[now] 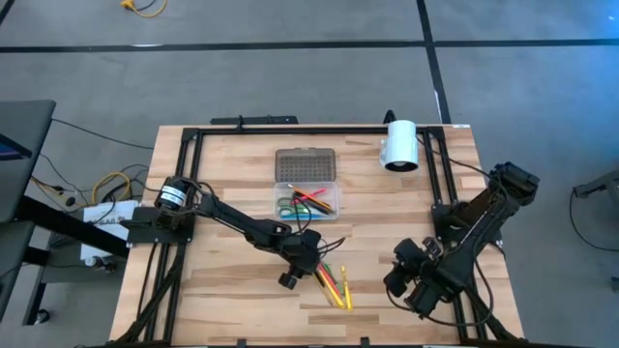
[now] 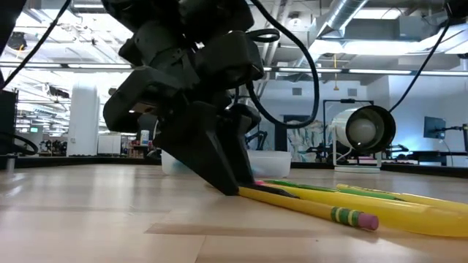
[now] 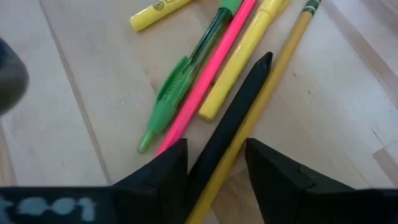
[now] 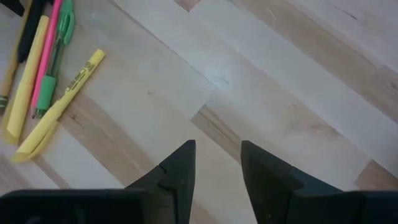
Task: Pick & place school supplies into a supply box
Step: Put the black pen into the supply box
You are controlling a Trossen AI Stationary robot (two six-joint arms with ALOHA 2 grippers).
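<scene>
Tabletop [image 1: 222, 271] carried the supply box [image 1: 307, 200] well beyond the left gripper [image 3: 214, 171], whose fingers stood apart astride the black marker [image 3: 239, 112]; the box's long axis ran left to right. Right gripper [image 4: 217, 165] waited apart, farther.

Near the tabletop's front edge lie a yellow highlighter [image 3: 158, 14], a green pen [image 3: 180, 84], a pink pen [image 3: 208, 78], a yellow marker [image 3: 239, 65], a black marker [image 3: 239, 109] and a yellow pencil [image 3: 273, 81]. The pale wood tabletop [image 1: 222, 290] shows plank stripes. The supply box lid [image 1: 306, 162] is grey, dotted.
</scene>
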